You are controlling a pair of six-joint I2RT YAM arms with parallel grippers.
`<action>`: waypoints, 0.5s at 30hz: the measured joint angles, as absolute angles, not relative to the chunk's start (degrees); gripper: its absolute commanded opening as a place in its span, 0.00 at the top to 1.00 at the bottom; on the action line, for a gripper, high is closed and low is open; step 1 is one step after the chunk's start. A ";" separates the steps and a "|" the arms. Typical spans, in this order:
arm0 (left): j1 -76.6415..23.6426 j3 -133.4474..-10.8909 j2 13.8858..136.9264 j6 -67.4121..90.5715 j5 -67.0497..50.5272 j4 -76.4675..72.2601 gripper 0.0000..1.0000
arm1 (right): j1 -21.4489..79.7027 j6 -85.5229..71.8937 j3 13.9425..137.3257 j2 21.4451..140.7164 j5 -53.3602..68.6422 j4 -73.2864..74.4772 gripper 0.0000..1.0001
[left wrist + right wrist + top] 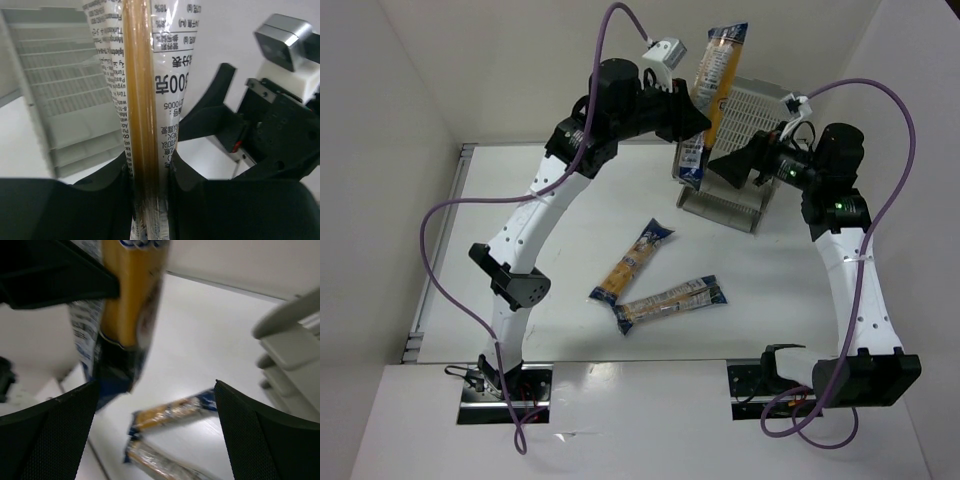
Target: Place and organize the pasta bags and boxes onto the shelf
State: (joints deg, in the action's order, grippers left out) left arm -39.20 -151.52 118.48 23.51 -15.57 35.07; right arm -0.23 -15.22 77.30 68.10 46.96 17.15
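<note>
My left gripper [703, 118] is shut on a long spaghetti packet [717, 85] and holds it nearly upright in the air, just left of the grey shelf [752, 118]. In the left wrist view the packet [145, 95] runs up between the two black fingers [95, 200], with the shelf [60, 100] behind on the left. My right gripper [723, 163] is open and empty, close to the packet's lower dark blue end [116, 371]. Two more packets lie on the table, one [633, 261] slanted and one [671, 303] below it. Both also show in the right wrist view [175, 410].
The shelf's tiers [292, 347] stand at the right of the right wrist view. The right arm's gripper and camera [280, 100] are close on the right in the left wrist view. White walls [410, 110] enclose the table on the left and back.
</note>
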 measured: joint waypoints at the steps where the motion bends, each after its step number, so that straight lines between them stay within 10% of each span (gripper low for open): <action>1: -39.20 -151.52 118.48 24.60 -16.53 34.54 1.00 | -0.23 -17.93 77.30 68.18 48.95 15.07 0.00; 15: -39.31 -154.63 119.94 34.83 -24.75 28.38 1.00 | -0.23 -33.10 74.96 68.25 57.76 2.68 0.00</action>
